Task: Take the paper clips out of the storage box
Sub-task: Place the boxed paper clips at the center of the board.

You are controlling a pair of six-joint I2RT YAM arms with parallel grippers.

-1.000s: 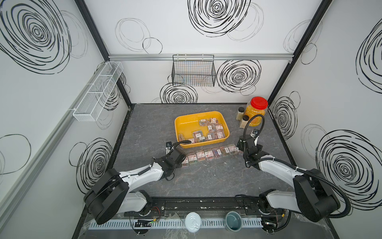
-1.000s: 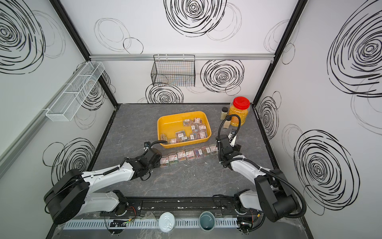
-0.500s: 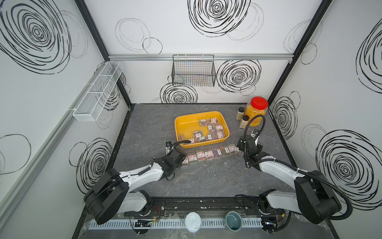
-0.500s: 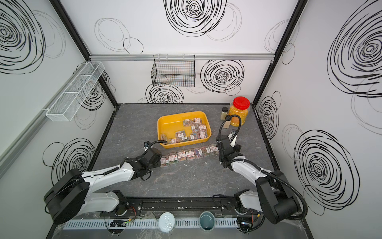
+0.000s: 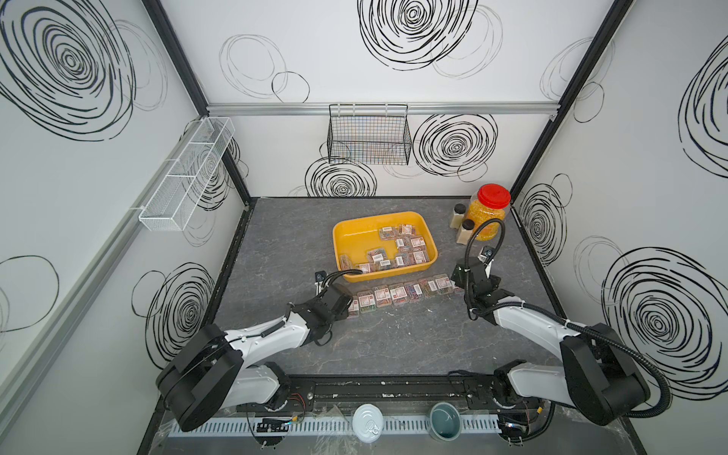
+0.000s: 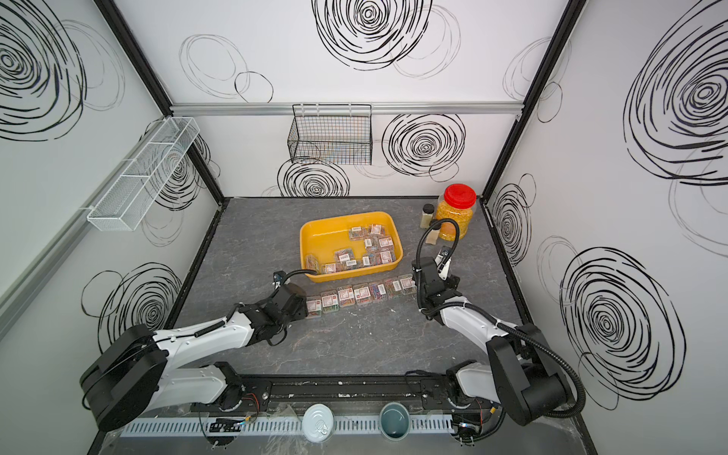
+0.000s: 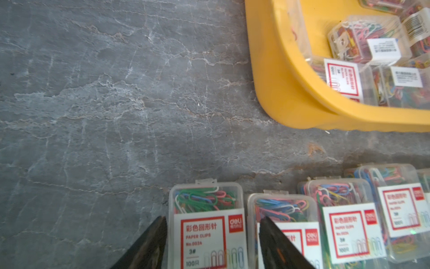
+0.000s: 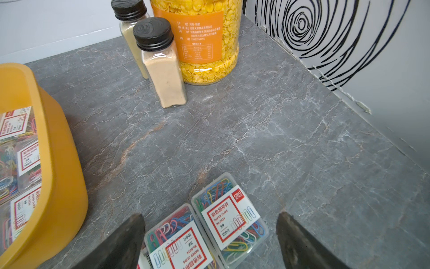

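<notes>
On the grey marbled tabletop [image 5: 283,244] before the shallow yellow plastic storage box [image 5: 354,236], partly filled with small clear cases of multicoloured paper clips [image 5: 417,256], left gripper [image 7: 213,219] and right gripper [image 8: 210,214] stood open astride the ends of the laid-out row [image 5: 398,293], and we judged a skewed lift could drag neighbours.

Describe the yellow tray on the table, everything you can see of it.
The storage box is a shallow yellow-orange tray of glossy plastic, rectangular with rounded corners and a rolled rim. It sits flat, slightly askew, on the grey table. Clear cases of paper clips lie jumbled in its right and near parts; the far-left floor is bare.
</notes>
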